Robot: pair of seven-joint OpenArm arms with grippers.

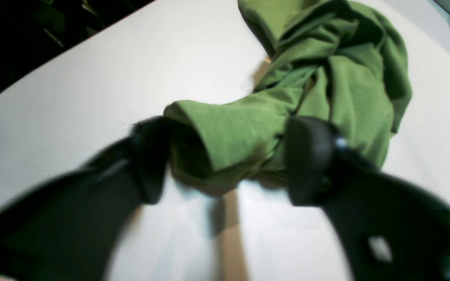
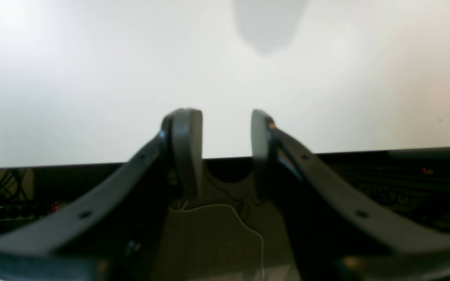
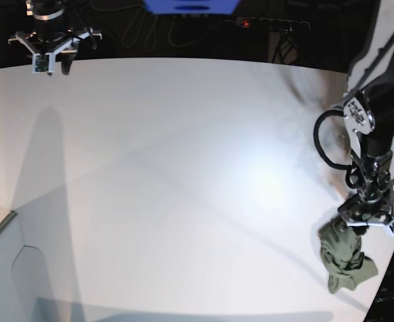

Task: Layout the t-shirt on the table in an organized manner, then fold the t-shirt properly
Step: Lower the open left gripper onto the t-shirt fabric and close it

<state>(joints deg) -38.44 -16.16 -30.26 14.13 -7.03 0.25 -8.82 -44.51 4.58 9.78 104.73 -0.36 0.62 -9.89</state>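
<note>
The plain olive-green cotton t-shirt [image 3: 344,255] is lying bunched in a crumpled heap close to the curved edge of the large matte white table [image 3: 170,174], at the end of the tabletop nearest the left arm. The black left gripper [image 1: 225,156] is reaching down over the heap, its two fingers [image 1: 307,156] standing on either side of a rolled fold of green cloth. The fold is lying in the gap between them, but they are still wide open around it, only starting to close and not yet gripping it. The rest of the garment is trailing away from the fingers in twisted folds across the white surface, nothing of it spread flat.

Well apart, at the opposite edge of the table, the black right gripper [image 2: 225,132] is hanging beyond the rim, its curved fingers [image 2: 186,144] parted with a clear gap and nothing between them. The tabletop between the two arms is showing only soft grey shadows.
</note>
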